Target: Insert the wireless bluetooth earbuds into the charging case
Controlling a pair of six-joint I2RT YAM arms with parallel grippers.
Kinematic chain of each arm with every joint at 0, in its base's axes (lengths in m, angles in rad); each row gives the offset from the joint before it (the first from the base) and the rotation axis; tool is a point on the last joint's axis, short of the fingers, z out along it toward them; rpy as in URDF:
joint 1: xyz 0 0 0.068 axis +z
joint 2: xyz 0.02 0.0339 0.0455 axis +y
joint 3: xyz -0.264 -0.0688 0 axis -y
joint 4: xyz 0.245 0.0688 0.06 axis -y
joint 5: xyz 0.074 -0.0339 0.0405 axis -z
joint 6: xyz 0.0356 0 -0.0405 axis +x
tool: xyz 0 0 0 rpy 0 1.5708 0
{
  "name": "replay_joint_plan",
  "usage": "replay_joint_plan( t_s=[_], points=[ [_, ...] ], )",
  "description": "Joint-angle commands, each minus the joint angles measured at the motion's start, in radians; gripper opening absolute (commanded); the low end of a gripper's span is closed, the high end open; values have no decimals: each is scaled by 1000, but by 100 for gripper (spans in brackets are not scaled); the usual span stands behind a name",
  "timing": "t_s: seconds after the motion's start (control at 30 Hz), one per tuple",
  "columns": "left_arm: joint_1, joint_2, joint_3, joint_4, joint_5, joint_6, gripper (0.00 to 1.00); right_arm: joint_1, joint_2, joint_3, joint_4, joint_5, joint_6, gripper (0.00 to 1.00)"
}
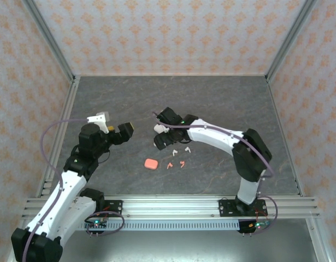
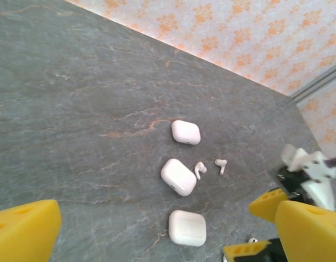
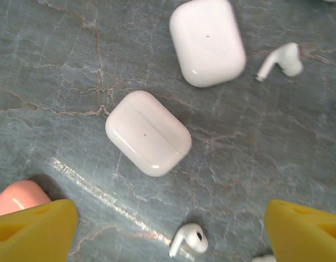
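Top view: left gripper (image 1: 128,130) and right gripper (image 1: 158,136) face each other above the table (image 1: 222,103), white earbuds (image 1: 174,149) just beside the right. Left wrist: fingers (image 2: 25,232) spread wide, earbuds lying ahead among white cases (image 2: 178,176). Right wrist: fingers (image 3: 34,229) wide, one earbud (image 3: 188,240) between them, untouched.
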Motion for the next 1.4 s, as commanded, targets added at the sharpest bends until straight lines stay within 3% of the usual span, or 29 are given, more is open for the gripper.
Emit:
replay_joint_plan(
  t_s=[0.0, 0.23, 0.6, 0.83, 1.0, 1.37],
  points=[
    [-2, -48, -18, -112, -73, 5, 100, 13, 81, 83, -84, 14, -58, 83],
    [-2, -82, -42, -123, -104, 4, 100, 34, 245, 228, -133, 57, -110, 78],
    [-2, -82, -48, -125, -105, 5, 100, 36, 342, 280, -143, 27, -129, 74],
    [-2, -85, -43, -130, -105, 5, 100, 44, 324, 238, -142, 32, -138, 61],
    [-2, -83, -41, -131, -107, 8, 100, 45, 305, 203, -138, 42, -144, 60],
    [-2, -85, -23, -146, -102, 17, 100, 45, 266, 172, -130, 22, -143, 44]
  ],
)
